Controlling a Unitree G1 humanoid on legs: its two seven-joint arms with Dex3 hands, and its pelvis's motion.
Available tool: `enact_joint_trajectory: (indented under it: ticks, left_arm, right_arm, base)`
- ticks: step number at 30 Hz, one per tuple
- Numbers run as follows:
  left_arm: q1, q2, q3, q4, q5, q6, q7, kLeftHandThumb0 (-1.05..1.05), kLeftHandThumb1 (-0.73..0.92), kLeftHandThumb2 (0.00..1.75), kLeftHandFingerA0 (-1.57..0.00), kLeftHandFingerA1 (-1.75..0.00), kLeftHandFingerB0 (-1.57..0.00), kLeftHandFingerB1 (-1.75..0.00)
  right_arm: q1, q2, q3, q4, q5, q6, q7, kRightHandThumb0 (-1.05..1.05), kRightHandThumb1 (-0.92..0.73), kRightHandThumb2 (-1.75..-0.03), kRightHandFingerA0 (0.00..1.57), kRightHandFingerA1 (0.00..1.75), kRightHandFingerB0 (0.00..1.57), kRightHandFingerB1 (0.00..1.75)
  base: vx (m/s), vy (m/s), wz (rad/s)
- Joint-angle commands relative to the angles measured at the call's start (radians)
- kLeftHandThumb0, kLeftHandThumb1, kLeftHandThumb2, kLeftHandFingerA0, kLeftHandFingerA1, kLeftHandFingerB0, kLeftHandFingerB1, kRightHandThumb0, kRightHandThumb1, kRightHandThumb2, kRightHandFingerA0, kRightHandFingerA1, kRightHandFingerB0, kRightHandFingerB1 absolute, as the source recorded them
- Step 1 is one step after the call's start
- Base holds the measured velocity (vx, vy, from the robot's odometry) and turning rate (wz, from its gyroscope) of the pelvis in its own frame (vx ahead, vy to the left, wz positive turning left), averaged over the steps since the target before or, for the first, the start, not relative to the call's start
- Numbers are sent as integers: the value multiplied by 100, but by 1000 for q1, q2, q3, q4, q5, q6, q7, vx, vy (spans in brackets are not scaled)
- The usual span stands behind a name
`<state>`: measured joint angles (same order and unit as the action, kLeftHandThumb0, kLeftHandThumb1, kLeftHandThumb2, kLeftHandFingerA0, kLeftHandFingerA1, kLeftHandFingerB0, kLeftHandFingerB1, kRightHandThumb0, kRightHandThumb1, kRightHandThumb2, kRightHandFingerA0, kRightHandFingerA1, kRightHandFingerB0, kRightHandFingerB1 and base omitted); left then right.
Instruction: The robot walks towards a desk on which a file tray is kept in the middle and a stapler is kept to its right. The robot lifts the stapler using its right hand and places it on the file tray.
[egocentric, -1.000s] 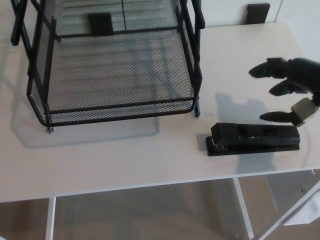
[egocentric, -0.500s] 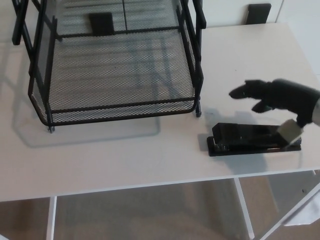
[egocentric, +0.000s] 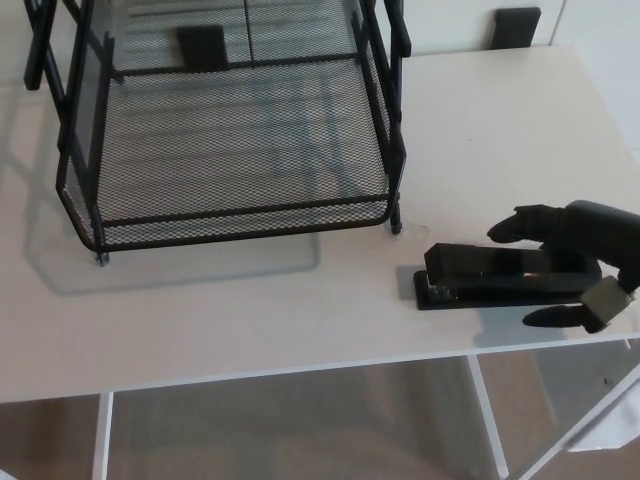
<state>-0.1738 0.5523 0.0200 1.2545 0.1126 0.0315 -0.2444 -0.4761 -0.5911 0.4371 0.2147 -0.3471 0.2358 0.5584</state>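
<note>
Fingers (egocentric: 522, 222) and thumb spread, the right hand (egocentric: 590, 245) straddles the stapler's (egocentric: 480, 272) far end by the desk's (egocentric: 250, 320) front edge, gripping nothing; the tray (egocentric: 240, 225) stands near, apart.

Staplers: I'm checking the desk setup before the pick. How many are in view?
1. The stapler lies on the desk right of the file tray, its right end under the right hand. The tray's mesh shelves show none; their upper parts are cropped.
</note>
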Motion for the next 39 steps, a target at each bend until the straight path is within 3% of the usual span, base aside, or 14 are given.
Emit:
enact_joint_trajectory:
  ticks: [1, 4, 5, 7, 11, 15, 20, 21, 26, 27, 32, 36, 37, 39]
  left_arm:
    - [-8, 13, 10, -2, -4, 27, 0, -90, 34, 115, -98, -119, -59, -96]
    - [-11, 11, 15, -2, -7, 30, -1, -83, 37, 115, -66, -106, -50, -93]
    - [-11, 9, 13, 4, -3, 22, 7, -69, 42, 120, -102, -119, -50, -89]
    - [-12, 11, 5, 5, 6, 21, 5, -67, 42, 120, -58, -95, -30, -77]
    - [-13, 10, 13, 5, -6, 25, -1, -83, 35, 114, -87, -114, -47, -90]
    - [-15, 8, -2, 9, 11, 26, 13, -81, 38, 115, -59, -101, -48, -90]
    - [-8, 9, 4, -2, 0, 19, 3, -68, 40, 120, -99, -117, -59, -94]
    - [-7, 10, -7, -6, 12, 21, 11, -69, 42, 121, -78, -109, -30, -81]
    - [-14, 3, -24, -12, 23, 19, 10, -77, 32, 116, -53, -96, -40, -86]
    - [-13, 3, -22, -11, 21, 18, 12, -79, 33, 116, -106, -132, -55, -96]
    - [-18, 3, -25, 6, 24, 4, 16, -76, 31, 115, -130, -141, -69, -121]
    - [-29, 2, -46, 4, 44, 20, 29, -80, 34, 115, -43, -90, -36, -84]
    - [-28, 3, -56, 0, 53, 11, 30, -67, 42, 121, -94, -118, -42, -86]
    - [-30, 10, -83, -3, 75, 6, 29, -77, 35, 115, -71, -109, -44, -91]
  right_arm:
    - [3, 25, 13, 38, -48, -37, -22, -57, -58, -59, 15, 44, 17, 29]
    - [-1, 35, 18, 21, -62, -25, -17, -58, -60, -59, 15, 43, 17, 28]
    - [-1, 39, 17, 16, -64, -19, -16, -57, -60, -59, 15, 43, 17, 28]
    - [3, 46, 18, 8, -75, -13, -21, -57, -61, -60, 15, 44, 17, 29]
    - [14, 62, 36, 38, -127, -31, -79, -57, -48, -80, 19, 50, 13, 41]
    - [44, 71, 47, 81, -176, -112, -206, -45, -62, -58, 46, 47, 32, 33]
    - [91, 97, 67, 156, -240, -223, -410, -46, -51, -84, 58, 64, 34, 50]
    - [96, 104, 82, 168, -265, -225, -442, -41, -66, -59, 69, 57, 42, 38]
    - [127, 114, 104, 158, -338, -188, -547, -39, -67, -60, 83, 67, 48, 39]
    - [129, 120, 104, 152, -341, -171, -549, -38, -67, -60, 84, 68, 47, 38]
    - [123, 128, 120, 216, -433, -184, -788, -24, -67, -62, 85, 158, 63, 46]
    - [102, 110, 137, 236, -476, -152, -811, -20, -71, -62, 81, 172, 73, 49]
    - [92, 104, 154, 249, -508, -121, -819, -20, -67, -66, 81, 167, 78, 51]
    - [87, 91, 154, 257, -500, -105, -771, -19, -69, -71, 82, 139, 83, 52]
  base:
    - [0, 0, 0]
    - [0, 0, 0]
    - [0, 0, 0]
    - [0, 0, 0]
    - [0, 0, 0]
    - [0, 0, 0]
    - [0, 0, 0]
    - [0, 0, 0]
    - [0, 0, 0]
    - [0, 0, 0]
    - [0, 0, 0]
    - [0, 0, 0]
    - [0, 0, 0]
    - [0, 0, 0]
